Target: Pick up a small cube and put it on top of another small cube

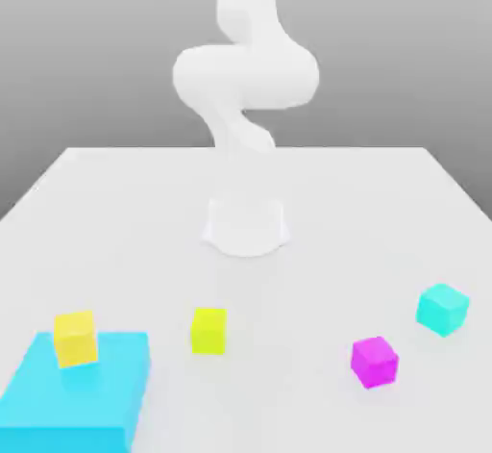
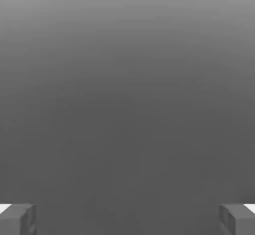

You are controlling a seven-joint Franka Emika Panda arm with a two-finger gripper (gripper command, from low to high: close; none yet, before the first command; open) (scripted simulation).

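Observation:
Four small cubes lie on the white table (image 1: 317, 201). A yellow cube (image 1: 75, 337) rests on top of a large flat cyan block (image 1: 77, 398) at the exterior view's near left. A yellow-green cube (image 1: 209, 331) sits on the table just right of that block. A magenta cube (image 1: 374, 361) and a cyan cube (image 1: 443, 309) lie at the near right. In the hand view my gripper (image 2: 127, 219) is open, its grey fingertips (image 2: 17, 219) far apart, with nothing between them and plain grey background behind.
The white arm (image 1: 245, 76) rises from its round base (image 1: 247, 225) at the table's middle and curls upward past the exterior view's top edge. The large cyan block stands taller than the table surface at the near left corner.

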